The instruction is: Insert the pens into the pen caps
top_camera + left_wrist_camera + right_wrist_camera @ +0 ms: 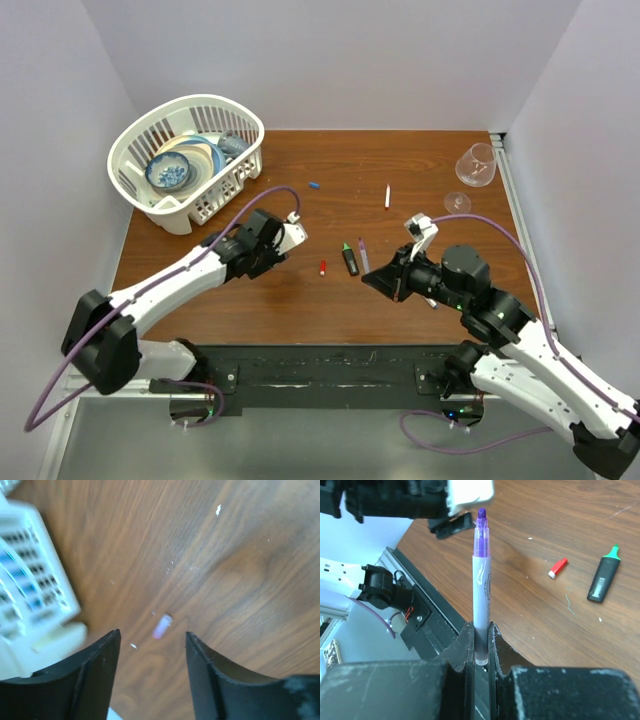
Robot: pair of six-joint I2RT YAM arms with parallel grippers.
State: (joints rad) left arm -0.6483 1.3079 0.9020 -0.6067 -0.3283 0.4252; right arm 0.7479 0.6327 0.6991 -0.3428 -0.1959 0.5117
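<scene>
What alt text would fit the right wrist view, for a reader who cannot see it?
The right gripper has its black fingers shut on a purple pen that points away from the camera. Beyond it, on the brown wooden table, lie a small red cap and a black marker with a green tip; the left arm shows top left.

Light bright, even; soft shadows on wooden table (300, 300). Left wrist view motion-blurred, white basket (30, 605) left of jaws smeared. Right wrist view: purple pen (481, 580) between jaws sharp.
</scene>
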